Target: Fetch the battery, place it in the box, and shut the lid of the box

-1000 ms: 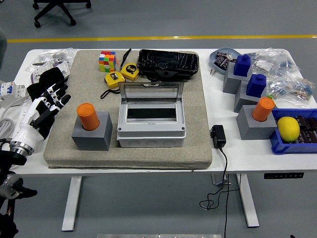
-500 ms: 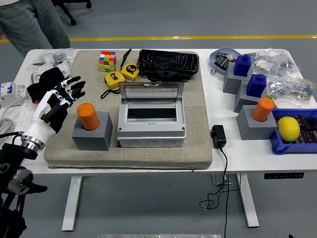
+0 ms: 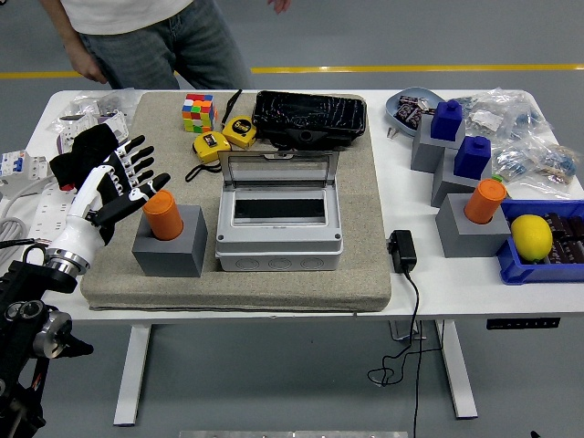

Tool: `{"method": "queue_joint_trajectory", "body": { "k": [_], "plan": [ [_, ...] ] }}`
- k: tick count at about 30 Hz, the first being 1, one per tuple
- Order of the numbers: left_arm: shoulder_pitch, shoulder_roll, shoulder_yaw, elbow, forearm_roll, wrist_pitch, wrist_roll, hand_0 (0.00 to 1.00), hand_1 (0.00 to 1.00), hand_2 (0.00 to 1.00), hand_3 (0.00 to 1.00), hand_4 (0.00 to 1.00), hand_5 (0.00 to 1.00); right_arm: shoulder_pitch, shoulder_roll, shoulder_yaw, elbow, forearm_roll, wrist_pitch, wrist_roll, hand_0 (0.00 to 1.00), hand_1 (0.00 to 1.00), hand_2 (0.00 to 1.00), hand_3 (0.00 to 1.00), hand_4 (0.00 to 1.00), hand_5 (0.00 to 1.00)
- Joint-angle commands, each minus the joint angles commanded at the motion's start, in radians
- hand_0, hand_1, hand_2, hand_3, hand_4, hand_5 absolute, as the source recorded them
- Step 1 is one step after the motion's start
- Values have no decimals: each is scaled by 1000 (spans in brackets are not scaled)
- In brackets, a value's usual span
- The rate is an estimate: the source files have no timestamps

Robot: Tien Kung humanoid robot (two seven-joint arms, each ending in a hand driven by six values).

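Left hand [image 3: 119,182]: fingers spread, holding nothing, just left of orange battery [image 3: 162,214]. Battery: upright in grey block [image 3: 171,246] on mat [image 3: 365,246]. Box [image 3: 279,228]: beside block, lid [image 3: 279,168] raised.

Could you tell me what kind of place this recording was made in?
Probably a robotics lab or workshop: a height-adjustable white table crowded with test props, a grey floor with a yellow line, and a person standing by.

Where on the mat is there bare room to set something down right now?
Free: the mat strip right of the grey box, and the front strip before the box and the orange battery in its block. Crowded: the back edge, with the cube, tape measures and black case.
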Motion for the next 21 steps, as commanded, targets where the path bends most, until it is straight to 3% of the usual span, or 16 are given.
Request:
{"method": "queue_joint_trajectory", "body": {
  "k": [11, 12, 17, 18, 21],
  "plan": [
    [-2, -6, 32, 6, 14, -30, 7, 883, 914, 882, 901, 998, 274, 4, -3, -3, 0, 3, 0, 0, 854, 811, 769, 777, 998, 998],
    [-1, -7, 37, 8, 12, -31, 7, 873, 850, 777, 764, 998, 276, 5, -3, -3, 0, 3, 0, 0, 854, 809, 769, 777, 998, 998],
    [-2, -9, 47, 19, 6, -28, 4, 873, 850, 777, 764, 998, 276, 4, -3, -4, 0, 2, 0, 0, 854, 809, 769, 777, 998, 998],
    [-3, -9, 48, 22, 6, -28, 4, 802, 783, 673, 651, 998, 221, 3, -4, -4, 0, 2, 0, -1, 856, 809, 768, 777, 998, 998],
    [-3, -11, 52, 28, 12, -28, 4, 802, 783, 673, 651, 998, 221, 3, -5, -3, 0, 1, -1, -1, 856, 809, 768, 777, 998, 998]
  ]
}}
